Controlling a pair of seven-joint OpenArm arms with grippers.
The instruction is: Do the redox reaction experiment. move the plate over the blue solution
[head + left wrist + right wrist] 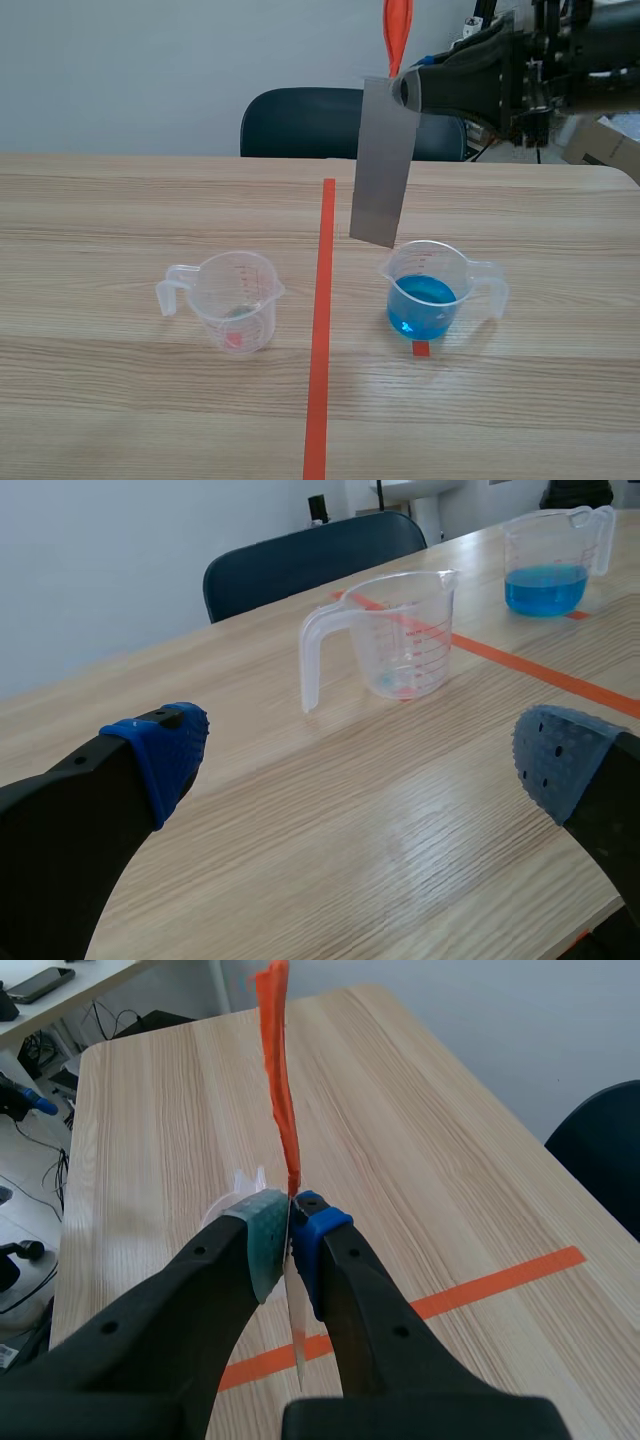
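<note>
1. Our right gripper (404, 90) pinches the grey plate (383, 165) by its top, leaving the lower end free, we judge, for dipping. It hangs upright just beside the far-left rim of the cup (425, 295) of blue solution.
2. Our left gripper (360, 755) is moving, wide open and empty.

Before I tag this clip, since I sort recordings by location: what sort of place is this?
Probably an office or meeting room used for a tabletop experiment, not a proper lab: a wood-grain table, a dark office chair against a plain wall, and a plastic jug of blue liquid.
</note>
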